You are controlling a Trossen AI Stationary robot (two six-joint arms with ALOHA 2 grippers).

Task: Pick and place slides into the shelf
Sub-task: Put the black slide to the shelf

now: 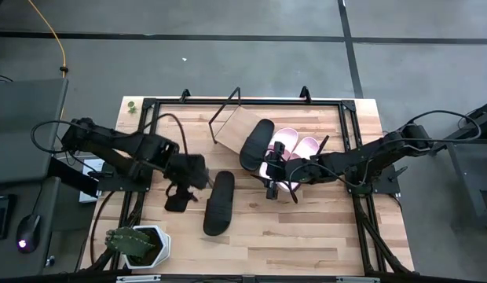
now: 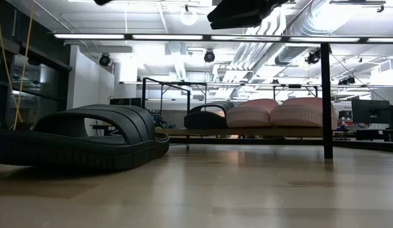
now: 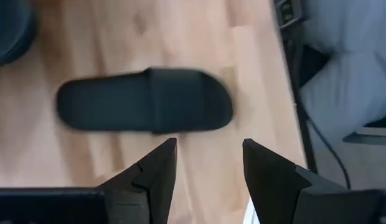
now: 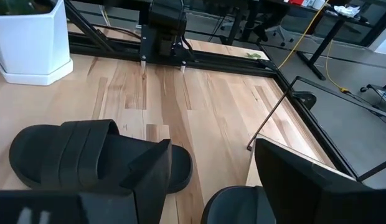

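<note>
Just ahead of the left gripper (image 3: pixel 208 168), whose two dark fingers (image 3: pixel 157 171) stand apart with nothing between them, a black slide (image 3: pixel 145 109) lies flat on the tabletop (image 1: pixel 306 236), apart from the fingertips and crosswise to them. Seen from above, that gripper (image 1: pixel 181 191) hovers just beside this slide (image 1: pixel 219 203), on its left. Farther off, the shelf (image 1: pixel 242 126) carries the other three slides: a second black one (image 1: pixel 257 144) and, beside it, the pink pair (image 1: pixel 294 149). Over that end of the shelf the right gripper (image 1: pixel 276 171) hangs with its fingers spread and empty; its own camera shows the loose black slide (image 4: pixel 87 155) on the bare wood ahead of it. Beyond the left arm, at the table's near left corner, stands a white planter (image 1: pixel 141 245).
</note>
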